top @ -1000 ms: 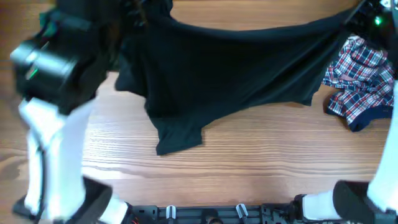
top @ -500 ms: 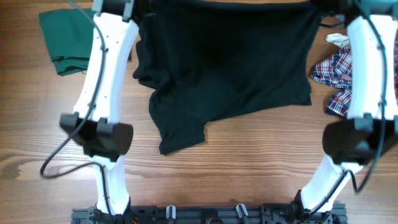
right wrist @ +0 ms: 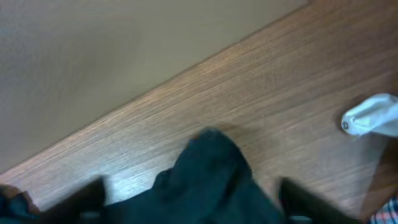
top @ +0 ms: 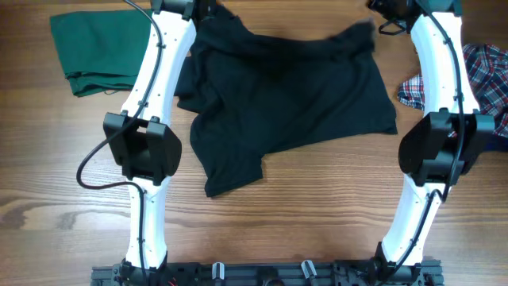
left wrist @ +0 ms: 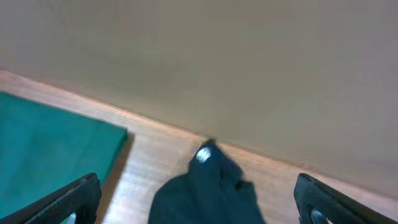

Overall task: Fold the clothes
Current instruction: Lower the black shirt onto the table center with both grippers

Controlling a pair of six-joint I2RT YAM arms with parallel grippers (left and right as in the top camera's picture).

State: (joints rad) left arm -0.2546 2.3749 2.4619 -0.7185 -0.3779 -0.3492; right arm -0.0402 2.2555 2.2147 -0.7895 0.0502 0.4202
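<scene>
One black polo shirt [top: 294, 103] lies rumpled on the far half of the wooden table [top: 317, 222], between two arms. One green garment [top: 91, 52] lies at far left, one plaid shirt [top: 484, 67] at far right. The left arm [top: 151, 119] and right arm [top: 440, 119] reach to the far edge. The left gripper [left wrist: 196, 202] and right gripper [right wrist: 196, 199] are spread wide, each over a loose peak of black cloth, gripping nothing.
</scene>
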